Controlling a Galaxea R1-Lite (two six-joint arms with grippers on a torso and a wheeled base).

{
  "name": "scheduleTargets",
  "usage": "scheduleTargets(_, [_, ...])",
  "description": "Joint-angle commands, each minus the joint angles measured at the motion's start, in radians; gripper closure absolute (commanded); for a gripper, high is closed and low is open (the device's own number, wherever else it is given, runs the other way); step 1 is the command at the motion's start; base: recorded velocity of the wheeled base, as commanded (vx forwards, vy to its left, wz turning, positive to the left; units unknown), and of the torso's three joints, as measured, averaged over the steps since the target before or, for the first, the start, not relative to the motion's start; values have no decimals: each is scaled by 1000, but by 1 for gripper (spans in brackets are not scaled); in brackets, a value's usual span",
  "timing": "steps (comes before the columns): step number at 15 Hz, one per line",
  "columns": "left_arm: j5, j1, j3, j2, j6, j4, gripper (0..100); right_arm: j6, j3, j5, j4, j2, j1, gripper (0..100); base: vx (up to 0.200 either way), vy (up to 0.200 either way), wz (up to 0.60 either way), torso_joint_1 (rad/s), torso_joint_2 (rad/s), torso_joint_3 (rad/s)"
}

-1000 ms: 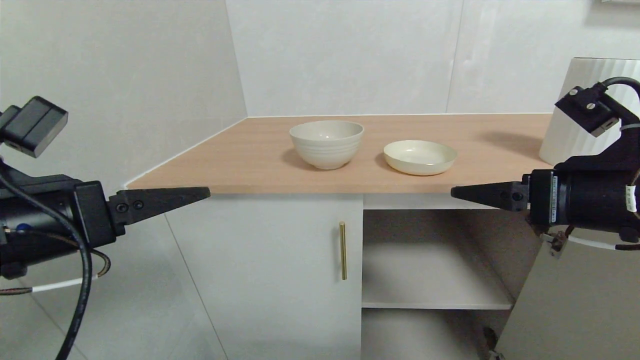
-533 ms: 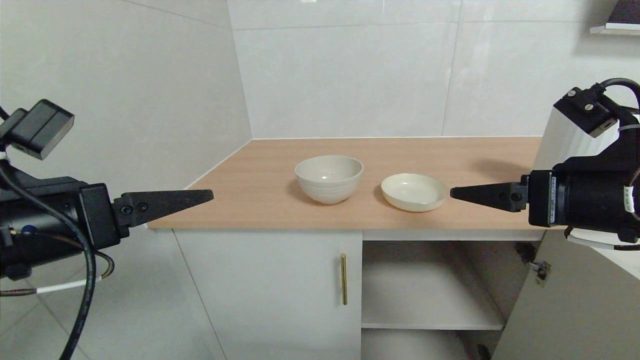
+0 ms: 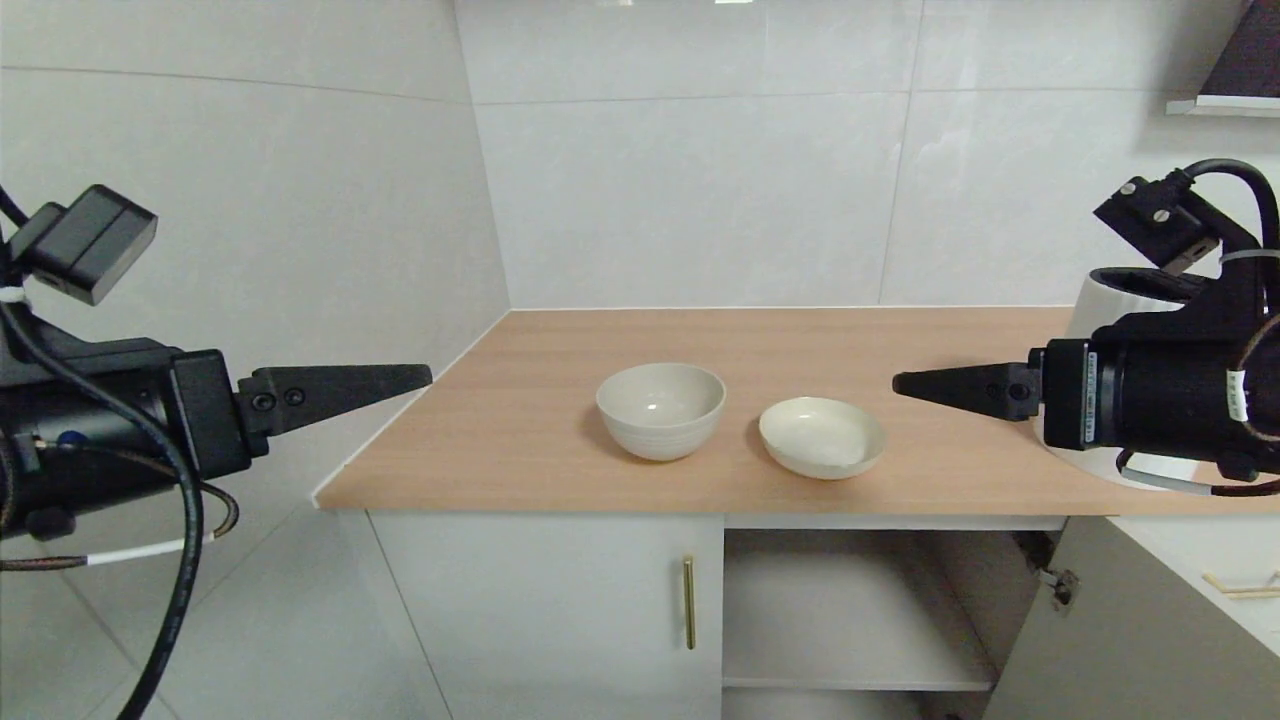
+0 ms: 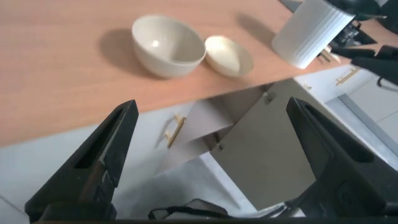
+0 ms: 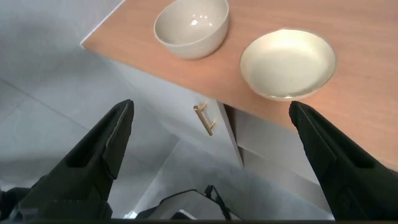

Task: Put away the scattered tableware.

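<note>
The deep cream bowl (image 3: 661,408) stands upright on the wooden countertop (image 3: 560,360), not far from its front edge. Just beside it, toward the robot's right, lies the shallow cream dish (image 3: 821,435). The two are close to each other but they do not touch, and both look empty inside. Farther to the right on the same countertop stands a white ribbed container (image 4: 308,34), well apart from the dish and partly hidden behind the right arm in the head view. Under the countertop is a white cabinet. Its left door (image 3: 540,610) is closed and carries a vertical brass handle (image 3: 688,602) near its right edge. The compartment beside it is open and a white shelf (image 3: 850,650) is visible inside, below the place where the dish lies. The door of this compartment (image 3: 1130,640) is swung outward at the right. The left gripper (image 3: 415,377) is held in the air in front of the tiled side wall, to the left of the countertop and well apart from the bowl. Its fingers (image 4: 106,149) are spread wide with nothing between them. The right gripper (image 3: 915,384) hangs above the countertop, to the right of the dish and higher than it, without touching it. Its fingers (image 5: 102,152) are also spread wide and hold nothing.
</note>
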State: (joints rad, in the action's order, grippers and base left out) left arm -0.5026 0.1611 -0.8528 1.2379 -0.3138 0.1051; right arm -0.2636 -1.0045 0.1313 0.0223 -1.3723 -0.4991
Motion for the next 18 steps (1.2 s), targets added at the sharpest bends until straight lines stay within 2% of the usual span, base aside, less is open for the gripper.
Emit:
scheduleTargets(1, [6,0,-111,98,-2,-7,0,32,-16,-4,79,-88,28,0,0,0,0,51,-115,-66])
scheduleTargets(2, [12,0,-196,155,-2,-31,0,40,-54,-9,94,-143,47,0,0,0,0,27,-61,-36])
scheduleTargets(4, [15,0,-474,253,-7,-282,0,27,-200,-13,-12,-229,87,0,0,0,0,0,0,0])
scheduleTargets(5, [19,0,-549,278,-18,-372,0,17,-237,-15,-59,-246,90,0,0,0,0,0,0,0])
scheduleTargets(6, [62,0,-675,341,-88,-573,0,-40,-313,-53,-165,-301,90,0,0,0,0,0,0,0])
scheduleTargets(7, [91,8,-677,380,-114,-579,0,-57,-341,-90,-177,-332,90,0,0,0,0,0,0,0])
scheduleTargets(8, [157,38,-670,422,-145,-538,0,-66,-349,-150,-176,-366,90,0,0,0,0,0,0,0])
scheduleTargets(9, [240,67,-663,439,-179,-492,0,-66,-350,-193,-174,-383,88,0,0,0,0,0,0,0])
scheduleTargets(10, [363,124,-643,473,-203,-426,0,-69,-345,-220,-174,-396,85,0,0,0,0,0,0,0])
scheduleTargets(11, [466,156,-621,506,-205,-369,0,-78,-345,-223,-174,-398,85,0,0,0,0,0,0,0])
scheduleTargets(12, [529,179,-608,543,-206,-324,0,-92,-345,-223,-174,-396,85,0,0,0,0,0,0,0])
scheduleTargets(15, [613,241,-568,627,-205,-228,0,-100,-313,-231,-173,-392,85,0,0,0,0,0,0,0])
scheduleTargets(18, [611,256,-569,721,-209,-188,0,-101,-302,-234,-171,-395,88,0,0,0,0,0,0,0])
